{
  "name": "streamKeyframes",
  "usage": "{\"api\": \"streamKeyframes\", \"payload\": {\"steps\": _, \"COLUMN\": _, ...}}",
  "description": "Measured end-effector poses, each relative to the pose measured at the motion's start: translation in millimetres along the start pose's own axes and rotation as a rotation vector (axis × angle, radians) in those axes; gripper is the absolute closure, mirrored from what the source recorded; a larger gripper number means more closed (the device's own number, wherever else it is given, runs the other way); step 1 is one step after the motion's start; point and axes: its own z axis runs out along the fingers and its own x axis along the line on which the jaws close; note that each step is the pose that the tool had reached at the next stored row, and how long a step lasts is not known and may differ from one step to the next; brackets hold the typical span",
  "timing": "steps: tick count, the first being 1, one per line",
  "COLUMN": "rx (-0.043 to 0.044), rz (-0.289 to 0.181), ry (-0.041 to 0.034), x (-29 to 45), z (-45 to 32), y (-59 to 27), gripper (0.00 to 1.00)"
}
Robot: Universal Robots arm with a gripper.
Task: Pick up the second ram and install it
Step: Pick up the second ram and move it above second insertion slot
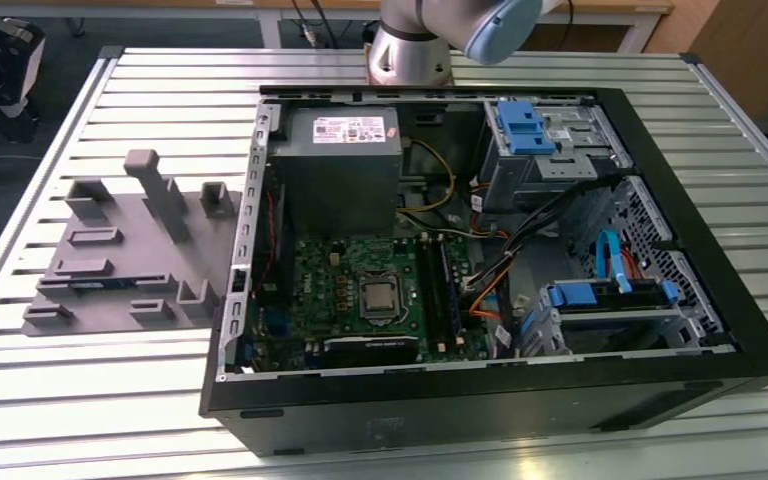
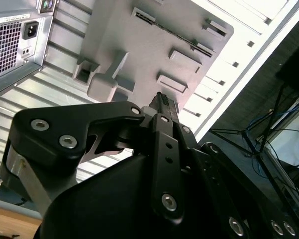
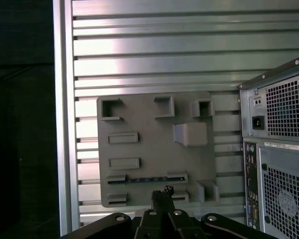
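The second ram (image 3: pixel 147 179) is a thin blue stick standing on its long edge in a long slot of the grey fixture (image 3: pixel 149 144), beside the open computer case. In the exterior view the ram (image 1: pixel 91 287) shows as a dark blue strip near the fixture's (image 1: pixel 117 255) front edge. My gripper (image 3: pixel 163 191) hangs well above the fixture, with its tips over the fixture's left part. Its fingers are shut together with nothing between them. In the second wrist view the gripper (image 2: pixel 162 101) points down at the fixture (image 2: pixel 139 45). The green motherboard (image 1: pixel 337 275) lies inside the case.
The black computer case (image 1: pixel 491 400) lies open on the slatted metal table (image 1: pixel 157 90), with a grey power supply (image 1: pixel 337 150), cables and blue drive brackets (image 1: pixel 524 125) inside. One tall peg rises from the fixture. The table edge (image 3: pixel 65 124) runs past the fixture.
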Motion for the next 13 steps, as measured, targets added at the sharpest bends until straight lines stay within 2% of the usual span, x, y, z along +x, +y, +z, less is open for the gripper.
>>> {"api": "streamKeyframes", "payload": {"steps": 13, "rx": -0.0011, "rz": -0.044, "ry": 0.0019, "x": 0.0, "z": 0.1, "y": 0.0, "gripper": 0.89}}
